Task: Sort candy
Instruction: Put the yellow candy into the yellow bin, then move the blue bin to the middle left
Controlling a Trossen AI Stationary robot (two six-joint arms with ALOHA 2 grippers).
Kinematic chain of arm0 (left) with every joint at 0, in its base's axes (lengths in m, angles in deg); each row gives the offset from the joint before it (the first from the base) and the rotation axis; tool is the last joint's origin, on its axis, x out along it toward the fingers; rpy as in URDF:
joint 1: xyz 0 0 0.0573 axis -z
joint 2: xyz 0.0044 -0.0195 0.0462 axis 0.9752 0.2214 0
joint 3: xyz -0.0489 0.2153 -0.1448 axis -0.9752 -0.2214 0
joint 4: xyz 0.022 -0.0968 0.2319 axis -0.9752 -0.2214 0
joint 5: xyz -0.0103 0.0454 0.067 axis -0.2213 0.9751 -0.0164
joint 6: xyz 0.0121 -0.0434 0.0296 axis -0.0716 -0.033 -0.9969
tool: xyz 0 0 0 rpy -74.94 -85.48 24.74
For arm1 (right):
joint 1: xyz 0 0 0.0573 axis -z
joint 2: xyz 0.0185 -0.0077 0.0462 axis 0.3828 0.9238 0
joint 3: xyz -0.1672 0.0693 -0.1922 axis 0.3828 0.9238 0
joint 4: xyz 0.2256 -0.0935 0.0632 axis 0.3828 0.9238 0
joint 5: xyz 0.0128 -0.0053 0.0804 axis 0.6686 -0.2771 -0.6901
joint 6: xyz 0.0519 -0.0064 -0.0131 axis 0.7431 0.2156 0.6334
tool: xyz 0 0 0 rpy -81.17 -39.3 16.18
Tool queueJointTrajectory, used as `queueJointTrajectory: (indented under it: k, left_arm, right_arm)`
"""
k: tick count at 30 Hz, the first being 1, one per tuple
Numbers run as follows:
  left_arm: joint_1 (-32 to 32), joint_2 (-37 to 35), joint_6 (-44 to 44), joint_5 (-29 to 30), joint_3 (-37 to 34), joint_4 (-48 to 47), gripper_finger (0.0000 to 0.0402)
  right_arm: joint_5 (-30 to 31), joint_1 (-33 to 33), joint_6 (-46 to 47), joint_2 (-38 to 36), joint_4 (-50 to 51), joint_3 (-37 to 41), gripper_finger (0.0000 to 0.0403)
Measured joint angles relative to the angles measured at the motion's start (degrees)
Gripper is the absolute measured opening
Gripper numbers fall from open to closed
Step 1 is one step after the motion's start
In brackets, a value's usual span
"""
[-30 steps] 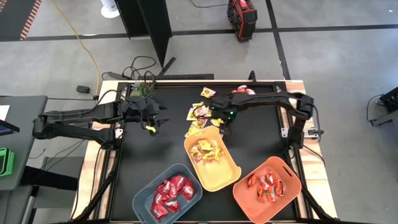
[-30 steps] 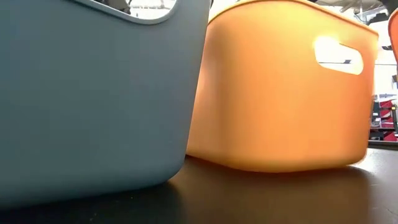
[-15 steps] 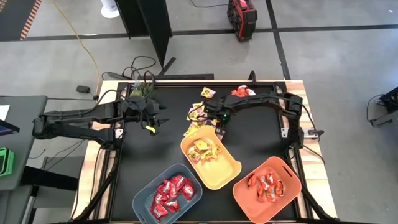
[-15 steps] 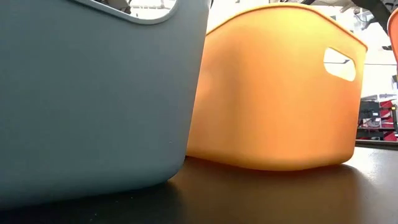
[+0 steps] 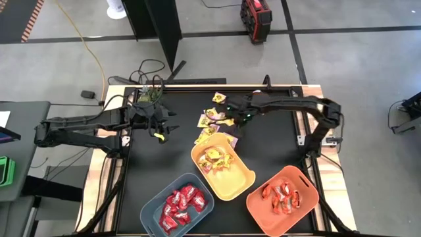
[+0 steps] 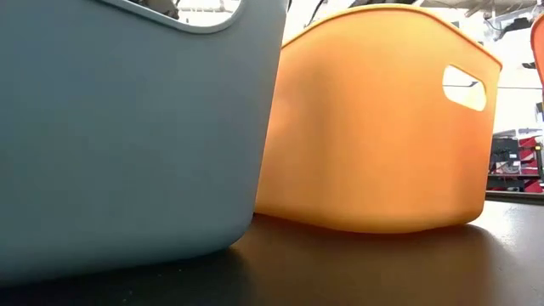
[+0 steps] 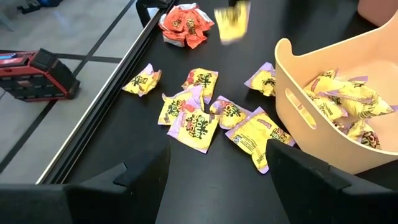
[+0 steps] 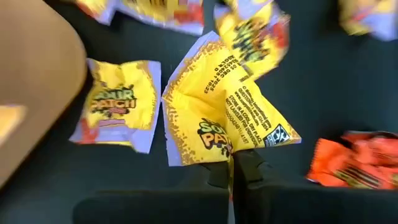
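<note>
Candy lies scattered across the far middle of the black worktop [image 5: 164, 164], most of it yellow packets with pink marks [image 7: 198, 127] in a loose cluster just beyond the yellow bin [image 5: 227, 178]. The right hand [image 5: 235, 123] hangs over this cluster, its fingers [image 8: 249, 168] clenched together on the edge of one yellow packet [image 8: 217, 118], which shows lifted and crumpled in the right wrist view, with another yellow packet [image 8: 115, 102] flat on the worktop beside it and an orange-red wrapped sweet [image 8: 351, 158] lying off to one side. In the left wrist view the held packet appears as a blurred yellow shape [image 7: 233, 18] above the worktop, near a small heap of orange-red sweets [image 7: 185, 23] at the far edge. The left hand [image 5: 160, 133] hovers over the left part of the worktop, well apart from the cluster, its fingers [image 7: 121, 177] spread and grasping nothing. The yellow bin already holds several yellow sweets [image 5: 217, 159]; the blue-grey bin [image 5: 152, 210] at the near edge holds deep red ones [image 5: 181, 204]; the orange bin [image 5: 299, 209] at the near right holds orange-red ones [image 5: 279, 194]. A green plant sprig [image 5: 148, 96] sits at the far left edge, just behind the left hand. The low view is filled by the walls of the blue-grey and yellow bins.
</note>
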Motion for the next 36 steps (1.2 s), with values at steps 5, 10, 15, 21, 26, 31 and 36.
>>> queueJointTrajectory:
  k: [5,10,15,21,26,31,36]
  left_arm:
    - [0.0,0.4,1.4,0.0,0.0,0.0,0.0258]
    - [-0.1,2.0,2.0,0.2,0.1,-0.1,0.0258]
    - [-2.0,5.0,2.1,1.2,0.1,0.9,0.0258]
    - [-5.4,7.8,4.0,1.3,0.1,1.7,0.0258]
    - [-6.4,8.9,4.7,1.2,0.1,1.9,0.0258]
    - [-6.4,8.9,5.3,-0.9,0.1,2.5,0.0258]
    - [-6.1,8.9,5.8,-5.1,1.3,1.2,0.0258]
  right_arm:
    - [-0.6,-1.5,0.2,-9.2,0.3,0.0,0.0001]
    - [-3.2,-7.8,2.9,-16.0,-0.3,0.0,0.0001]
    - [-3.5,-17.3,7.9,-16.7,-1.9,0.0,0.0]
    - [-2.2,-27.0,10.5,-12.0,-4.5,0.0,0.0008]
    - [1.3,-30.7,12.9,-7.8,-6.2,0.0,0.0017]
    - [2.5,-29.7,17.3,-3.7,-4.2,0.0,0.0085]
    - [2.5,-29.3,16.7,-0.8,-3.8,0.0,0.0206]
